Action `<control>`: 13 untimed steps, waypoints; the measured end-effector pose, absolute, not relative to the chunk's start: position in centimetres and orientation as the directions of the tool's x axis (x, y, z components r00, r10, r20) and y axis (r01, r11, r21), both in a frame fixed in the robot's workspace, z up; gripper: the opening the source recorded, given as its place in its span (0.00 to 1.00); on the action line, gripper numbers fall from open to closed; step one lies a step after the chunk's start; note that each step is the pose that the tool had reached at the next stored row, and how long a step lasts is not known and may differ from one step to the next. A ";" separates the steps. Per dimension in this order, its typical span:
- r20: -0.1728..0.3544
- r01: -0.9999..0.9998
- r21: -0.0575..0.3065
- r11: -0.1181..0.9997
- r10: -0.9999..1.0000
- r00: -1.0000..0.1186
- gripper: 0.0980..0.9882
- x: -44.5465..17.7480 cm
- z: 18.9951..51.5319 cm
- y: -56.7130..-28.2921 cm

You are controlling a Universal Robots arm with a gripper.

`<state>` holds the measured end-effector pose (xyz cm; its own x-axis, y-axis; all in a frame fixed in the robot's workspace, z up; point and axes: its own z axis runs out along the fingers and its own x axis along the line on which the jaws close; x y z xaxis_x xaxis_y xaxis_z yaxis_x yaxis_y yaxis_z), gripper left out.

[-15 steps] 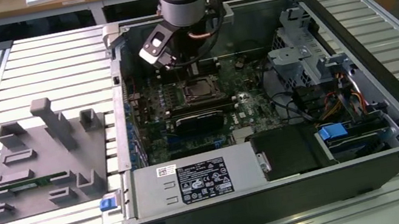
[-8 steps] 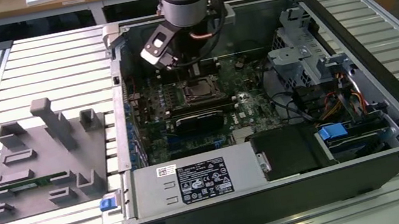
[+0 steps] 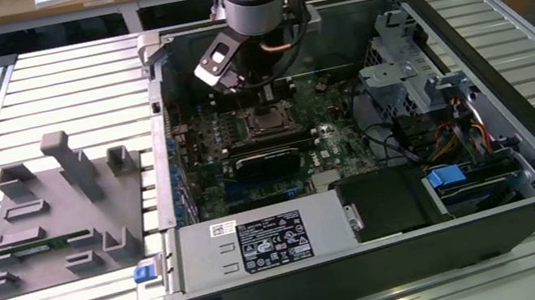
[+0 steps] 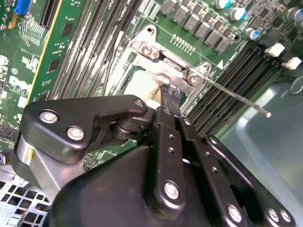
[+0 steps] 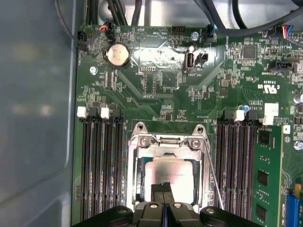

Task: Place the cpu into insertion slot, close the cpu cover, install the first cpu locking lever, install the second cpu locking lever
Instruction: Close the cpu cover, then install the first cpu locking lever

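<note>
Our black two-fingered gripper (image 5: 163, 189) has its fingertips drawn together with nothing between them. The tips seem to rest on the near edge of the small square cpu with the silver-grey metal top (image 5: 176, 171). The cpu lies flat in the square dark insertion slot (image 3: 266, 124) directly under the tool, and the thin silvery cpu cover frame (image 5: 166, 147) appears lowered around it, so we judge closing the cover to be the step in hand. To do it well we should press straight down, gently and evenly, so the frame seats flat without skewing the chip. Just beside the gripper a thin silver wire lever (image 5: 211, 176) stands free and could snag it. Long black memory slots (image 5: 98, 165) flank the tool on the green circuit board (image 5: 156, 80).
</note>
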<state>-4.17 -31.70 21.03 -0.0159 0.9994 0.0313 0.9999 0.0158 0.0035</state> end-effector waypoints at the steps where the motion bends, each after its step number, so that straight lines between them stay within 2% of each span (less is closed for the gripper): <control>1: 0.031 1.000 0.003 0.016 0.999 -0.016 0.01 -4.1 21.0 -31.7; 13: 0.031 1.000 0.003 0.016 0.999 -0.016 0.01 -4.0 21.4 -31.7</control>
